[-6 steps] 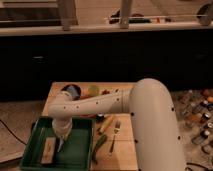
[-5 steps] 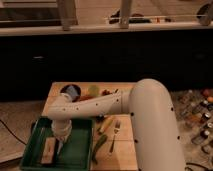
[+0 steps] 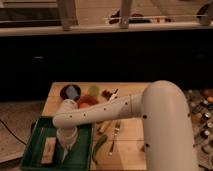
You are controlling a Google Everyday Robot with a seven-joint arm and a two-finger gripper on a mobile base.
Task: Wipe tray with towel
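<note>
The dark-green tray (image 3: 32, 131) lies at the lower left, at the left end of the wooden board. My white arm reaches from the right across the board, and its wrist bends down over the middle of the tray. The gripper (image 3: 66, 140) points down into the tray and is shut on the towel (image 3: 64, 151), a pale limp strip hanging to a point near the tray floor. A tan block (image 3: 48, 150) lies in the tray just left of the towel.
The wooden board (image 3: 130, 150) holds a dark bowl (image 3: 70, 92), a green item (image 3: 93, 90), red food (image 3: 87, 100), a fork (image 3: 116, 131) and a long green vegetable (image 3: 100, 145) beside the tray's right rim. Small jars (image 3: 202, 107) stand at the right. A dark counter runs behind.
The wrist and the hanging towel have shifted slightly to the right over the tray. The block and the items on the board have not moved.
</note>
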